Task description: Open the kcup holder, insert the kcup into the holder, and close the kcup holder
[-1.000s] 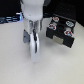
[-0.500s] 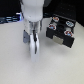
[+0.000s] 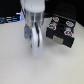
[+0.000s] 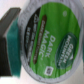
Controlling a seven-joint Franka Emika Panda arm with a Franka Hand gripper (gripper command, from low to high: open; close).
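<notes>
**Well, the kcup sat right under the wrist camera**

Up close, the wrist view was almost all kcup point(image 4: 50, 42): a round green lid with white lettering and a pale rim, filling the picture. One dark fingertip pad point(image 4: 9, 40) with a teal face pressed against the cup's rim on one side. The other finger was almost out of the picture, so whether the pincer was clamped on the cup or merely beside it could not be told from here.

Out in the exterior view, the white arm came down over the pale table point(image 3: 20, 65), with the gripper point(image 3: 36, 50) reaching low near the surface. The cup itself could not be made out in that blurred picture. Off to the exterior view's right stood the kcup holder point(image 3: 61, 34), a black box with its top open and round pod slots showing, a few pods with red or dark tops seated inside. The gripper hung apart from the holder.
</notes>
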